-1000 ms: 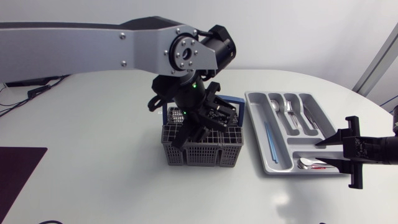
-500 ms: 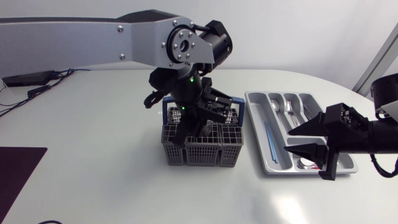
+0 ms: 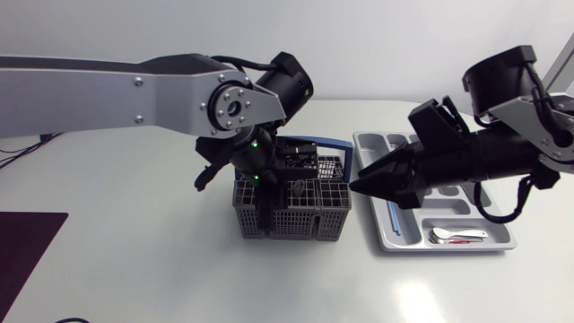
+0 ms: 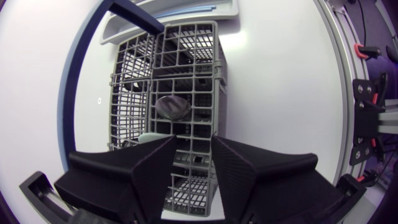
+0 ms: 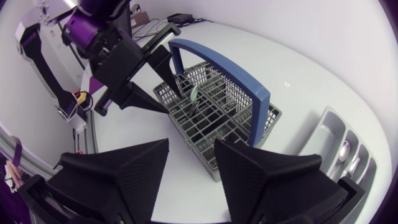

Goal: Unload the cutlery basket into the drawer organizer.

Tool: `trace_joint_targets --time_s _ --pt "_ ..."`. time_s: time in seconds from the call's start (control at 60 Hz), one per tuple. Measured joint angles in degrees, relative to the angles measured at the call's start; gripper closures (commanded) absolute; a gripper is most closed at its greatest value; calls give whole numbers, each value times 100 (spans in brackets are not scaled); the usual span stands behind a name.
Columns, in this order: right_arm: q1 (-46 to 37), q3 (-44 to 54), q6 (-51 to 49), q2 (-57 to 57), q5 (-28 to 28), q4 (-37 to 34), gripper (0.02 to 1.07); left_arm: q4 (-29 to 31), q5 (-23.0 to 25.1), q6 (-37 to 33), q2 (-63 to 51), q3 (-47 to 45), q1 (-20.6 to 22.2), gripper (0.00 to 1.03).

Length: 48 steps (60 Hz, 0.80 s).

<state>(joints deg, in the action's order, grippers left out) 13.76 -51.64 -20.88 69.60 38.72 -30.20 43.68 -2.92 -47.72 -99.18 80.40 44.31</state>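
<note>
The grey cutlery basket (image 3: 296, 218) with a blue handle (image 3: 339, 144) stands mid-table. My left gripper (image 3: 266, 202) hovers just above its left side, open, with nothing between the fingers (image 4: 194, 154). Below it the basket (image 4: 186, 56) holds a dark rounded piece of cutlery (image 4: 173, 107). A pale cutlery tip (image 5: 194, 93) stands in the basket (image 5: 214, 118) close to the left arm's fingers (image 5: 163, 62). My right gripper (image 3: 357, 185) hovers over the grey drawer organizer (image 3: 395, 240), pointing at the basket, open and holding nothing (image 5: 191, 145).
The organizer holds spoons and forks (image 3: 421, 163) in its long slots, a thin blue piece (image 3: 392, 205), and a spoon with a red handle (image 3: 453, 236) in the front compartment. Its corner (image 5: 339, 134) shows beside the right gripper. A dark mat (image 3: 22, 247) lies at the table's left edge.
My right arm swung up and left from beside the organizer's front corner to over it, pointing at the basket. My left gripper stayed just above the basket's left side.
</note>
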Motion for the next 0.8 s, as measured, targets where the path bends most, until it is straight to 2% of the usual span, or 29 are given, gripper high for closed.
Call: trace_joint_targets --time_s 0.067,0.117,0.383,0.533,0.717,0.8 --pt "131 -140 315 234 0 44 57 -146 4 227 160 -144 0 63" --pt "208 -232 533 402 0 57 57 -273 2 402 275 -247 -2 59" --pt "671 -378 1493 1027 -173 435 57 -894 2 1060 922 -951 -120 59" --pt "883 -378 1917 1217 -459 782 57 -1329 13 1362 1239 -1425 -192 57" --pt "1211 -378 2251 1379 -955 1084 57 -1733 251 1792 1443 -1797 -361 57" --pt "1322 -378 2345 1403 -1178 1158 61 -1974 310 1956 1484 -1897 -457 57"
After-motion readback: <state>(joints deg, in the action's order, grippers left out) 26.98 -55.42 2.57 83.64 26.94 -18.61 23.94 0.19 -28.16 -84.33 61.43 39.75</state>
